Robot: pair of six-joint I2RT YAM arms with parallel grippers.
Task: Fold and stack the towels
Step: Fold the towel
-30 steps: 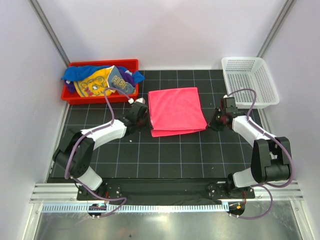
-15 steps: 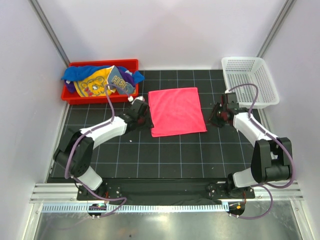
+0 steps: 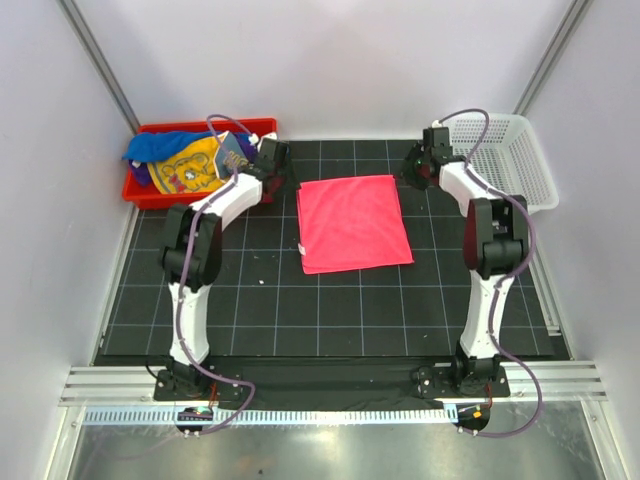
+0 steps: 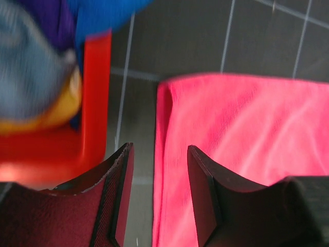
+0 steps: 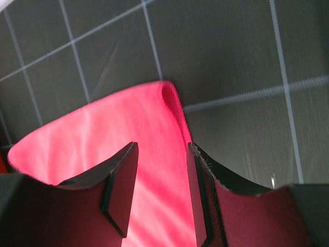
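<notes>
My left pincer [image 3: 272, 160] and right pincer [image 3: 428, 160] both hang open and empty at the far corners of the folded hot pink cloth towel [image 3: 352, 222] mid-mat. If I pinch just the top layer, the fold could peel open. It's all on a black gridded mat [image 3: 350, 310] with white walls [image 3: 320, 60] around, and the other colourful towels [image 3: 190, 165] are heaped in the red plastic bin [image 3: 160, 195] at the far left corner.

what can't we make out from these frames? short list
- Top view: count of towels in the red bin; they pile over each other.
- Top view: layers of the pink towel; only its upper face shows.
- Left wrist view: prints on the bin's towels; blurred, cut off by the edge.
- Right wrist view: most of the pink towel; the right end effector covers it.
</notes>
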